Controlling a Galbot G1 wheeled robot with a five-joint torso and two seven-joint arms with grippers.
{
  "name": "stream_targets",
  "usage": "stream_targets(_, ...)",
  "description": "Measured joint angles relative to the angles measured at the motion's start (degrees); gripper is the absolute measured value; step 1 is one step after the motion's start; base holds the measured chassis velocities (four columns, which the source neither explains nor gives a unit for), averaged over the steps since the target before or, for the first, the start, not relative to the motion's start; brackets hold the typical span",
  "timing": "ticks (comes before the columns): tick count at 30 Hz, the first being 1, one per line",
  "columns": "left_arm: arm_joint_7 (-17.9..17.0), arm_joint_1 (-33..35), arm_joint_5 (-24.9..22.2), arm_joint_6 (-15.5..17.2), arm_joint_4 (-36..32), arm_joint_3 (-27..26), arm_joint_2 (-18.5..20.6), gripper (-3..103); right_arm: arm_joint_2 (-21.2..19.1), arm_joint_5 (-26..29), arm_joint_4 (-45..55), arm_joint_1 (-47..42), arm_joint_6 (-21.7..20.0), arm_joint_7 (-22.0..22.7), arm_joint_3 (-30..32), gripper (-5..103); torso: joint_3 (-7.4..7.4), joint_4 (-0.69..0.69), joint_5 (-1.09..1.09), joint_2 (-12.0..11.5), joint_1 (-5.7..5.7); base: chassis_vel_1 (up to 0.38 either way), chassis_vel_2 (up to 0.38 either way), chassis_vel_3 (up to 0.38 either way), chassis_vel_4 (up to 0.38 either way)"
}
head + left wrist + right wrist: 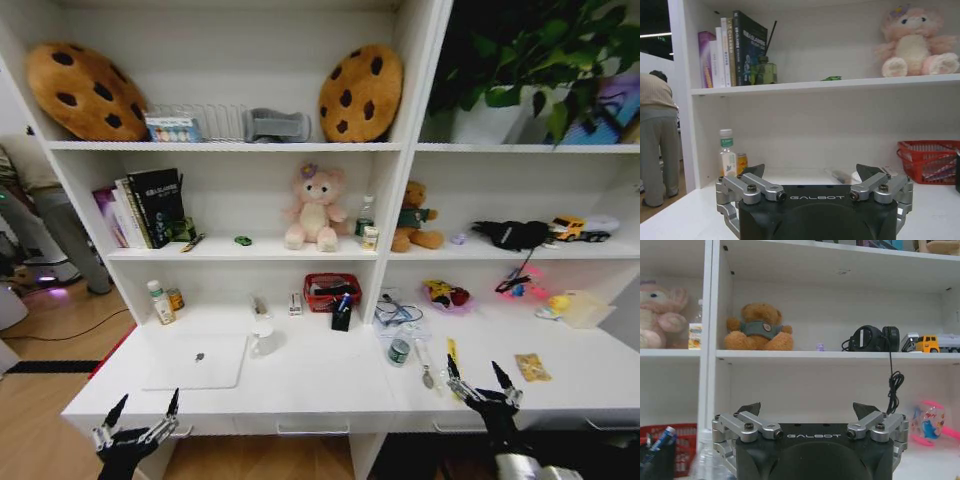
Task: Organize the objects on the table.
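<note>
While I am facing the white shelving, this is how things are lying:

Left pincer (143, 415): I am holding it low at the front left corner of the counter (320, 385), its dark fingertips spread wide and pinching nothing; in the left wrist view (810, 172) the tips are standing well apart.

Right pincer (478, 381): I am holding it over the counter's front edge on the right side, spread wide as well and gripping nothing; the right wrist view (807, 410) is showing the same wide gap.

Silver laptop (197, 361): it is lying closed and flat on the left part of the counter, behind my left pincer and apart from it.

White mug (262, 340): it is standing just beside the laptop's right rear corner.

Red basket (332, 291): it is sitting at the back of the counter near the middle upright, with a dark pen holder (342, 315) just in front of it carrying a blue pen (344, 301).

Clear bottle (400, 350): it is standing right of the centre, near a spoon (427, 372) and a yellow strip (451, 352) lying just behind my right pincer.

Yellow packet (532, 367): it is lying on the counter to the right of my right pincer.

Tiny green oval item (243, 240): it is resting on the middle shelf, between the books (145, 208) and the pink plush toy (314, 208).
</note>
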Motion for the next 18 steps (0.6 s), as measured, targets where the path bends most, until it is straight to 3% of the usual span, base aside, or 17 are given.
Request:
stream_targets(1, 0.01, 0.0, 0.0, 0.0, 0.0, 0.01, 0.0, 100, -0.25, -2.58, -0.26, 1.25, -0.95, -0.23, -0.31, 100, 0.01, 0.0, 0.07, -0.02, 0.01, -0.302, -0.335, 0.275, 0.321)
stream_targets(5, 0.07, 0.0, 0.0, 0.0, 0.0, 0.01, -0.01, 100, -0.92, -3.64, -0.2, 3.08, -3.13, -0.16, -2.44, 100, 0.01, 0.03, 0.07, -0.01, 0.0, -0.296, -0.27, 0.289, 0.262)
stream_targets(9, 0.08, -0.01, 0.0, 0.0, -0.01, 0.02, -0.01, 100, -3.03, -6.59, 1.12, 6.74, -7.71, -1.24, -11.42, 100, 0.01, 0.0, 0.04, -0.01, -0.01, -0.064, -0.162, 0.118, 0.06)
stream_targets(11, 0.08, -0.01, 0.0, 0.0, -0.01, 0.02, 0.0, 100, -3.17, -7.06, 1.27, 7.12, -8.27, -1.58, -12.72, 100, 0.0, -0.05, 0.0, -0.01, 0.0, 0.0, 0.0, 0.0, 0.0)
stream_targets(18, 0.03, 0.0, 0.0, 0.0, 0.0, -0.01, 0.01, 100, -4.33, -8.69, -1.25, 10.02, -8.86, -3.17, -16.67, 100, 0.0, 0.02, 0.01, -0.01, 0.01, 0.05, 0.092, -0.051, -0.042)
